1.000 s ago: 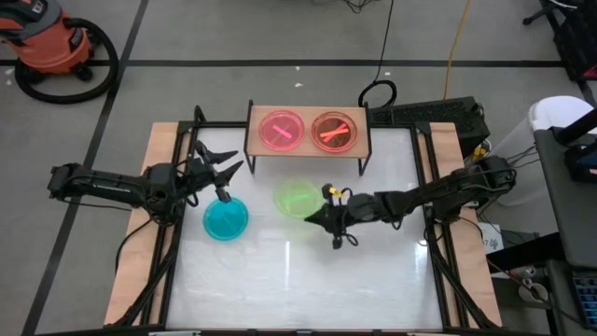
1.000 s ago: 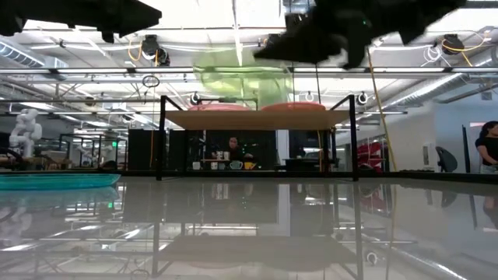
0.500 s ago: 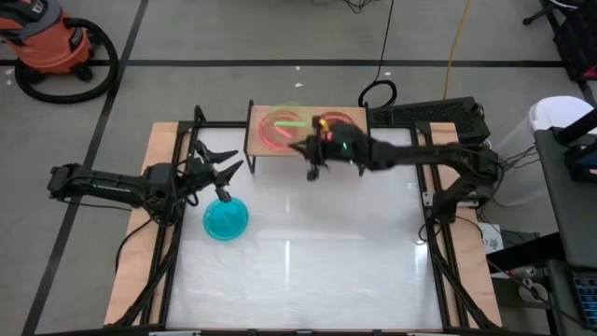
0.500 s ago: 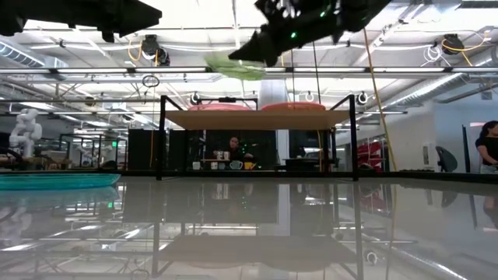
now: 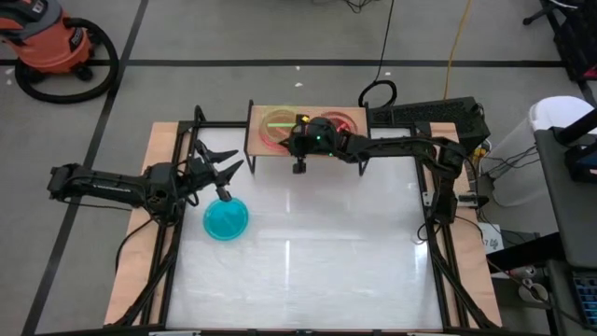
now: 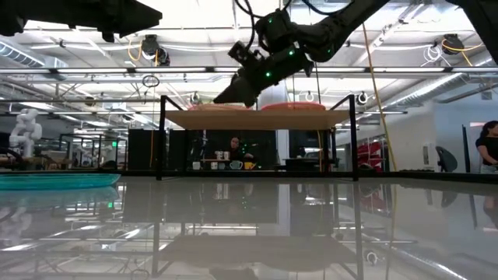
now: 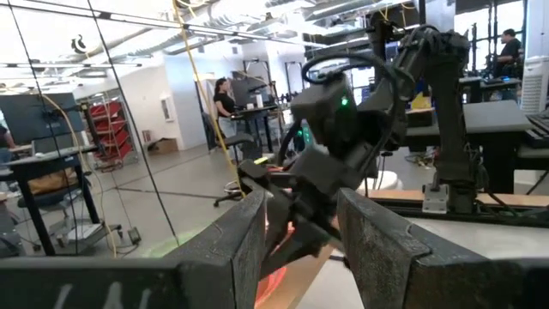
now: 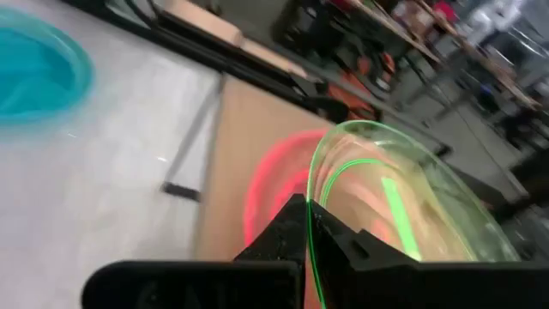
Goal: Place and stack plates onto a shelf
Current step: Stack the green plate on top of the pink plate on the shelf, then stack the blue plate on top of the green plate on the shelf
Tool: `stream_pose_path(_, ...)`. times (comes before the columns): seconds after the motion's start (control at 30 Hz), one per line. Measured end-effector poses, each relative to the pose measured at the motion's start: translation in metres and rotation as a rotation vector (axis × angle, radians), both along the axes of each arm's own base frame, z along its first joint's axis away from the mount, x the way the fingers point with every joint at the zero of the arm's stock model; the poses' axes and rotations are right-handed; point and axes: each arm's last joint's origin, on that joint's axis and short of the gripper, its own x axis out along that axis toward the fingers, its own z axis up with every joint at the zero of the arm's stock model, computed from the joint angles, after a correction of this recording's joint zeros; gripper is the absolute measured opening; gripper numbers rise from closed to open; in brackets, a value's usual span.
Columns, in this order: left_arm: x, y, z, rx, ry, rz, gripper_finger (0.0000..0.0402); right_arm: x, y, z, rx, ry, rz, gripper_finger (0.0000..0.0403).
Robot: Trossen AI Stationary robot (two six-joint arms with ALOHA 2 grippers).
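The shelf (image 5: pixel 357 149) stands at the table's far edge, with a pink plate (image 8: pixel 276 184) on its left half and an orange plate (image 5: pixel 345 121) on its right half. My right gripper (image 5: pixel 291 133) reaches over the shelf's left half, shut on a green plate (image 8: pixel 403 193) that hangs tilted just above the pink plate. A blue plate (image 5: pixel 226 218) lies flat on the table at the left. My left gripper (image 5: pixel 220 168) stands open above the table's left side, near the blue plate, with nothing between its fingers. My right gripper pinches the green plate's rim (image 8: pixel 314 225) between its two fingers, at the edge nearest the wrist. The fingers come from the table's right, slanting slightly down. The plate sticks out beyond the fingertips, tilted, lifted clear above the pink plate.
The shelf's thin black legs (image 6: pixel 161 138) stand on the glossy white table top. Wooden planks (image 5: pixel 159 159) and black rails run along the table's left and right sides. Open table surface lies in front of the shelf.
My right gripper has swung from the table's middle toward the far edge and the left, rising a little, and now stands over the shelf's left half. The green plate has travelled with it, clear of the table, and now hangs above the pink plate.
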Motion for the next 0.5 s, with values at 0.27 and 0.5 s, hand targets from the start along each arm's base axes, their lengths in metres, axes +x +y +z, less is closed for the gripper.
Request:
stream_pose_path(0.27,0.000,0.000,-0.001,-0.002,0.014,0.000,0.0154,0.002,0.005,-0.002,-0.009,0.013,-0.020,0.0063)
stream_pose_path(0.5,0.000,0.000,-0.002,-0.005,0.018,-0.001,0.0154,0.000,0.022,0.013,0.043,-0.015,0.045,0.0144)
